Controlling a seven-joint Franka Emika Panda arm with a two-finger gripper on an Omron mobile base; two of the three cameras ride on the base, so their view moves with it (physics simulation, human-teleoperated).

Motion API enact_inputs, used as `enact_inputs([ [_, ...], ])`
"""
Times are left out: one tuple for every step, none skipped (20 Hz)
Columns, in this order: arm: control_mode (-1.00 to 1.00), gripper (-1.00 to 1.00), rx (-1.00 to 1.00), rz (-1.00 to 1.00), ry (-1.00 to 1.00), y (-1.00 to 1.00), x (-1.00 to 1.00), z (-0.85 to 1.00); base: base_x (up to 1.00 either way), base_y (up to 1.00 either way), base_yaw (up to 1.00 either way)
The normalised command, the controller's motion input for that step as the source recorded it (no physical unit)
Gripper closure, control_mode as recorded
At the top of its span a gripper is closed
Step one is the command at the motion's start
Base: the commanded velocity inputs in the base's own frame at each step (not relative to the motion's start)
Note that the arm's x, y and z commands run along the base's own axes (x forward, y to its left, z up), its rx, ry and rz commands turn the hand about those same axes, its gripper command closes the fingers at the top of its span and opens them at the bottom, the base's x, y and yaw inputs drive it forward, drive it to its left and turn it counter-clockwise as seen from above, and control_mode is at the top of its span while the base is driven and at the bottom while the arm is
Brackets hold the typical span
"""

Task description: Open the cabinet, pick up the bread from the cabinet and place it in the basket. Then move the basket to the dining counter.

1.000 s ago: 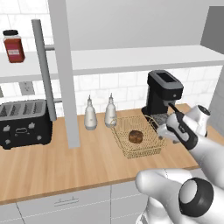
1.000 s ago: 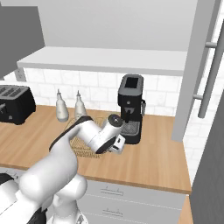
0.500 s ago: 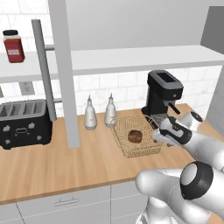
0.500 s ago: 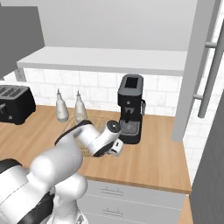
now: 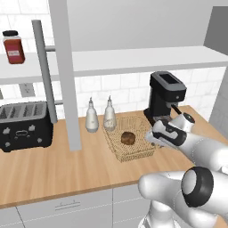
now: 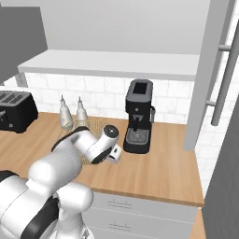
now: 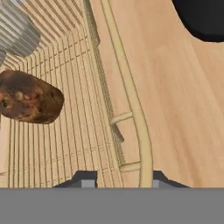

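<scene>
bread lies in basket | jaws straddle the basket's side rim, closing (grip not yet sure), for carrying | table underneath

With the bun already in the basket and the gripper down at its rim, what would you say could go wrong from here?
1. The gripper straddles only the thin rim wire of the basket, so the basket may tilt or slip once lifted.
2. The bun lies loose on the shallow mesh and might roll out if the basket tips.
3. The coffee machine and the two bottles stand close beside the basket; a swing could knock them.
</scene>
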Motion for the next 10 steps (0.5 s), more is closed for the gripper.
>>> enact_inputs([
  [-1.0, 1.0, 0.0, 0.0, 0.0, 0.0, 0.0, 0.0, 0.0, 0.0, 0.0],
  [-1.0, 1.0, 0.0, 0.0, 0.0, 0.04, -0.14, 0.0, 0.0, 0.0, 0.0],
  [-1.0, 1.0, 0.0, -0.01, 0.0, 0.0, -0.28, 0.0, 0.0, 0.0, 0.0],
  [-1.0, 1.0, 0.0, -0.1, -0.01, 0.0, -0.26, 0.0, 0.0, 0.0, 0.0],
  [-1.0, 1.0, 0.03, -0.13, 0.0, 0.0, -0.21, 0.0, 0.0, 0.0, 0.0],
  [-1.0, 1.0, 0.09, -0.17, 0.0, -0.04, -0.23, 0.0, 0.0, 0.0, 0.0],
  [-1.0, 1.0, 0.11, -0.21, 0.0, -0.04, -0.17, 0.0, 0.0, 0.0, 0.0],
  [-1.0, 1.0, 0.14, -0.23, 0.0, -0.1, -0.25, 0.0, 0.0, 0.0, 0.0],
  [-1.0, 1.0, 0.14, -0.25, 0.01, -0.16, -0.23, 0.01, 0.0, 0.0, 0.0],
  [-1.0, 1.0, 0.12, -0.25, 0.0, -0.19, -0.35, 0.13, 0.0, 0.0, 0.0],
])
